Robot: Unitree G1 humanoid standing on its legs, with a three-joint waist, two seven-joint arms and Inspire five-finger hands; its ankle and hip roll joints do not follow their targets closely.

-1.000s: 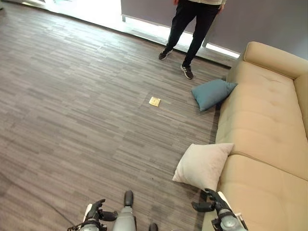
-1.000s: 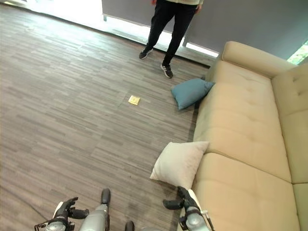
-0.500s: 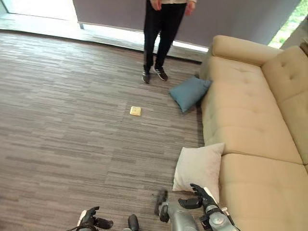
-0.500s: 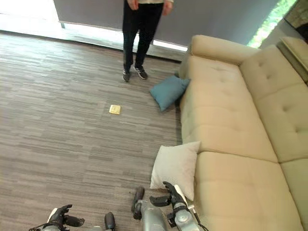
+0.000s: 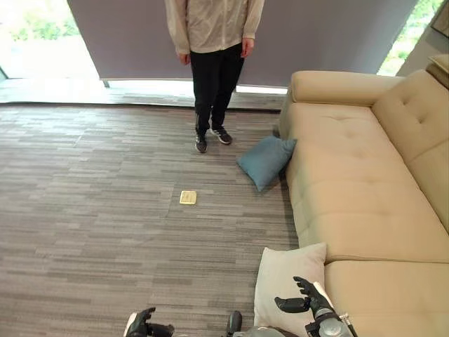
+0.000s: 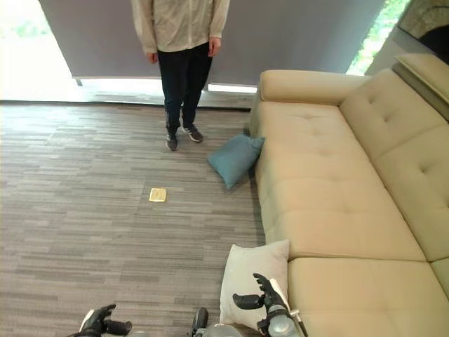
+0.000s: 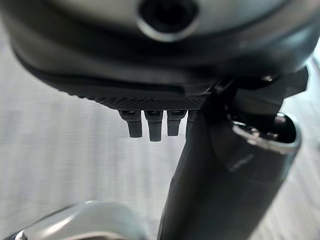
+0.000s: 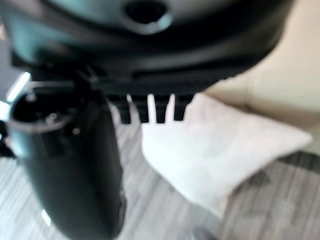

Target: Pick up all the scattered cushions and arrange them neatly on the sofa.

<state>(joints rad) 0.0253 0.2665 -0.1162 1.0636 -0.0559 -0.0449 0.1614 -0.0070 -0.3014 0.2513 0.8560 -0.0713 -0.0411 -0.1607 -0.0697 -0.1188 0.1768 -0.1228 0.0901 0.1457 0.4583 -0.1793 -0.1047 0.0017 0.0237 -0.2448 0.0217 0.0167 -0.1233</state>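
A cream cushion [image 5: 287, 277] leans on the front of the beige sofa [image 5: 358, 189], close before me. My right hand [image 5: 309, 303] hovers open over its lower edge, fingers spread and holding nothing. The same cushion [image 8: 220, 150] lies past the fingers [image 8: 150, 112] in the right wrist view. Farther off, a blue cushion [image 5: 265, 160] rests on the floor against the sofa's front near its far arm. My left hand [image 5: 144, 326] hangs low over the floor at my left, fingers [image 7: 150, 125] relaxed and empty.
A person [image 5: 214, 56] stands on the grey plank floor just beyond the blue cushion, in front of a dark blind. A small tan square [image 5: 188, 197] lies on the floor left of that cushion. The sofa seat is bare.
The camera has swung toward the sofa and lifted, so the whole scene has shifted. My right hand now shows over the cream cushion's lower edge. The cushions lie where they were.
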